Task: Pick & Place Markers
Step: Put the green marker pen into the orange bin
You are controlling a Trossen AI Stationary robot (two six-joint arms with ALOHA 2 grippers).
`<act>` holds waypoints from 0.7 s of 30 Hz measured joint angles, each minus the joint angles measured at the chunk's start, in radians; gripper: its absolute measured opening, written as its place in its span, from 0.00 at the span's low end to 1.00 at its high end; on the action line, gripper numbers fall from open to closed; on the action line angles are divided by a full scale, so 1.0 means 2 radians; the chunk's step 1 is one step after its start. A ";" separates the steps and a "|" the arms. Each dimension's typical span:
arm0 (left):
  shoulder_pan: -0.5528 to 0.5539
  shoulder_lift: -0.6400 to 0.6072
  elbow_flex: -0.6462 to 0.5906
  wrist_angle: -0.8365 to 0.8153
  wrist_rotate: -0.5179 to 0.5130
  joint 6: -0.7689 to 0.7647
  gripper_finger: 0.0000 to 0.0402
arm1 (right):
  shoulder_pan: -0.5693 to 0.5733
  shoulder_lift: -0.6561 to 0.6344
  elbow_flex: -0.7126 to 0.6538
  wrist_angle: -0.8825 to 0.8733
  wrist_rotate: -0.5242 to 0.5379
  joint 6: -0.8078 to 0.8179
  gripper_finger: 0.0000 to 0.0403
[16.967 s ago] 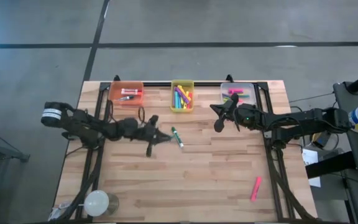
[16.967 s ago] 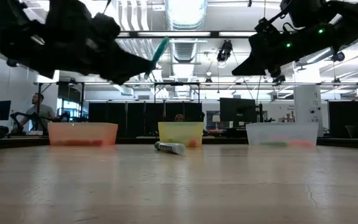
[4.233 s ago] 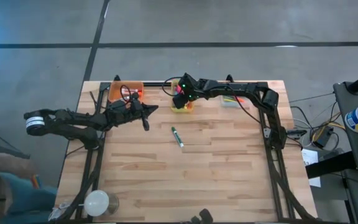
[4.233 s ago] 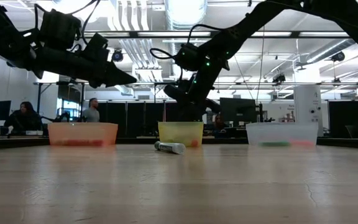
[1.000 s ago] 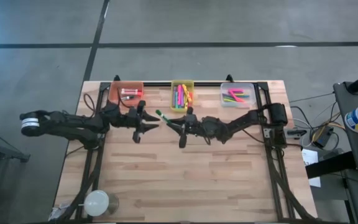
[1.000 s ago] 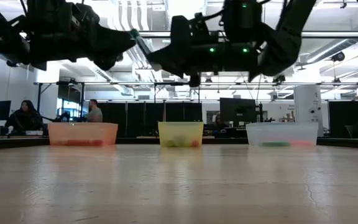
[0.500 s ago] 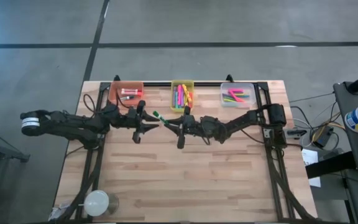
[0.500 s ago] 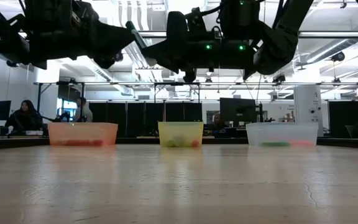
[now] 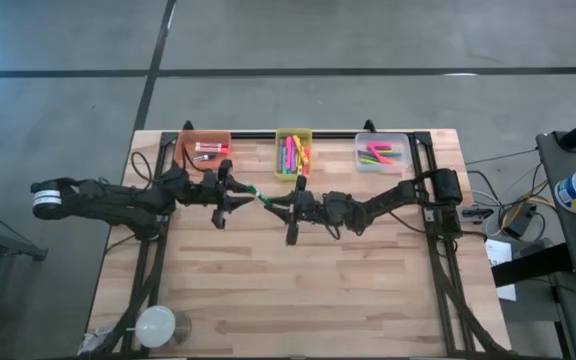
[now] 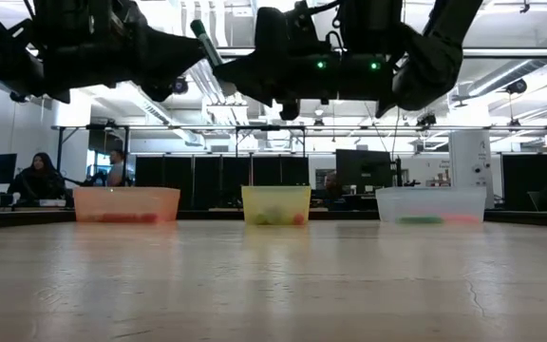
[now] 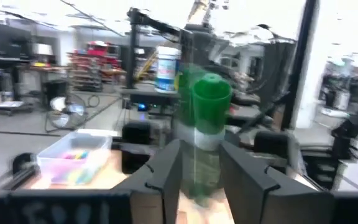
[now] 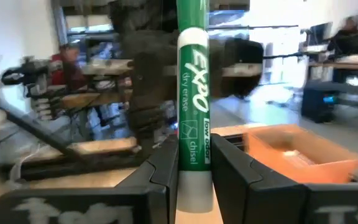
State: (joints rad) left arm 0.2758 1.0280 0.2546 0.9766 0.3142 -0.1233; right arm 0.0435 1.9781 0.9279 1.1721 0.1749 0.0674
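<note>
I'm in the middle of a hand-over above the table [image 9: 298,290], with both arms meeting over its middle, in front of the yellow bin [image 9: 292,155]. The green marker [image 9: 258,195] is off the wood and in the air between the two grippers, as the low view also shows it up high [image 10: 203,40]. My right gripper [image 12: 188,165] is clenched on the marker's white barrel, with the barrel [image 12: 192,93] sticking straight out ahead of its fingers. My left gripper [image 11: 197,168] has its fingers spread to either side of the green capped end [image 11: 202,124], and I judge they have not pinched it yet, though that view is too soft for me to be sure of contact. To do this well, I'd keep the right arm dead still, bring the left fingers a little further along the barrel so they grab more than the cap alone, then close them squarely. I'd let go with the right only once the left has a firm hold. The risk I see is a shallow pinch on the cap letting the marker swing or drop. The orange bin [image 9: 204,148] sits nearest the left arm and the clear bin [image 9: 380,153] lies well off to the right.
</note>
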 joint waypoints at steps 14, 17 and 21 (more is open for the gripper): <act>-0.010 -0.009 0.000 0.001 0.021 -0.003 0.29 | 0.015 0.001 -0.001 -0.005 -0.004 -0.011 0.17; -0.015 -0.009 0.000 0.002 0.036 -0.003 0.29 | 0.017 0.001 -0.001 -0.003 -0.001 -0.010 0.17; -0.015 -0.009 0.000 0.000 0.047 -0.003 0.29 | 0.016 0.001 -0.001 0.013 0.004 -0.009 0.17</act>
State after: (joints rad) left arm 0.2466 1.0107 0.2554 0.9766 0.4086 -0.1287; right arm 0.0747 1.9797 0.9249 1.1971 0.1832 0.0486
